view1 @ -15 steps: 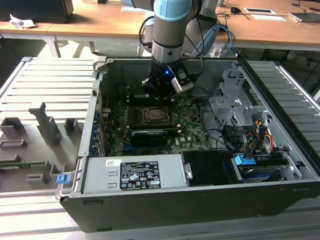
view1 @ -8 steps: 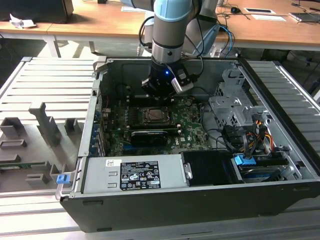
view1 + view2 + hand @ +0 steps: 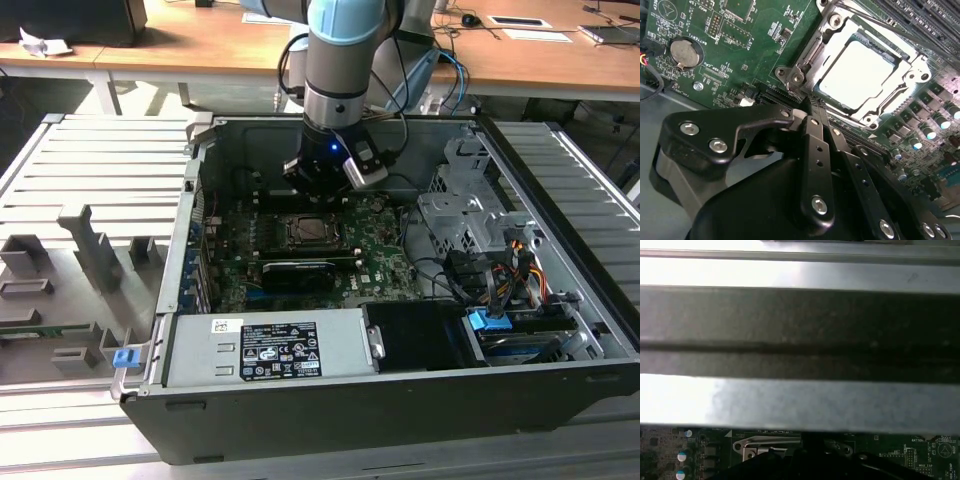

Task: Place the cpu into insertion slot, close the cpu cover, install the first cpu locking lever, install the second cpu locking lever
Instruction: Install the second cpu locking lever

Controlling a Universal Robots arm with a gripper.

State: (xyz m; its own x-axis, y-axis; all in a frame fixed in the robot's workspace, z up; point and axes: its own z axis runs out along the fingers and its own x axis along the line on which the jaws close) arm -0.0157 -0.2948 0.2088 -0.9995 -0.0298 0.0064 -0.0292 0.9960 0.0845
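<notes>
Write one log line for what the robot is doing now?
cpu: in insertion slot | cpu cover: closed over it | pincer: shut, empty, beside socket corner

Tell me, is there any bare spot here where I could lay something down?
Yes: the ribbed grey tray on the exterior view's left of the computer case, and its twin on the right. Inside the case it is crowded: green board, cables, and the gripper above the chip.

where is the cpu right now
The cpu sits in the insertion slot amid the green motherboard, framed by the cpu cover; in the second wrist view the tool is just beside the socket's corner.
</notes>
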